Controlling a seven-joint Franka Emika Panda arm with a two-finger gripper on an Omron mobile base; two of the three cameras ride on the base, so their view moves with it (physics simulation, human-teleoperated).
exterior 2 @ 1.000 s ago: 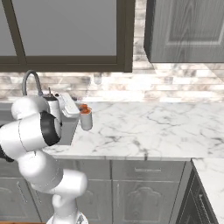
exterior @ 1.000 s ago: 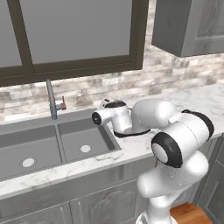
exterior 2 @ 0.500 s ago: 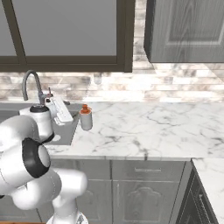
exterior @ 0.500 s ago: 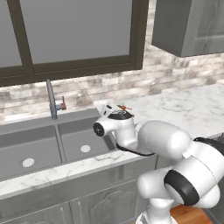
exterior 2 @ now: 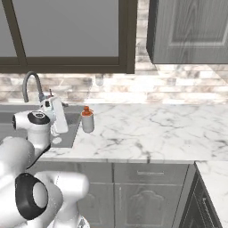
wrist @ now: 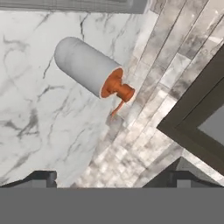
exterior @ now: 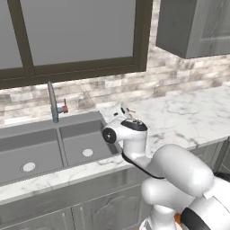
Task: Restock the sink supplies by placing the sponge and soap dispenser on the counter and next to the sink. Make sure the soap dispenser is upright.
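Note:
The soap dispenser [exterior 2: 87, 120], a grey bottle with an orange pump, stands upright on the white marble counter [exterior 2: 147, 129], just right of the sink [exterior 2: 67, 130]. In the hand view the soap dispenser [wrist: 87, 70] lies ahead of my gripper [wrist: 111, 178] and apart from it. The fingertips [wrist: 41, 177] are spread wide with nothing between them, so the gripper is open. In the right base view my white hand [exterior 2: 57, 115] hangs over the sink's right edge, left of the dispenser. The sponge is out of view.
The double sink [exterior: 81, 134] has a tall curved faucet [exterior: 52, 101] with a red handle at its back. A stone-tile backsplash and a dark-framed window rise behind the counter. A grey wall cabinet [exterior 2: 187, 31] hangs at upper right. My arm's white bulk fills the near side.
My hand has drawn back to the left, away from the soap dispenser, which stays standing on the counter. The arm's elbow has swung forward and down. The fingers stayed open.

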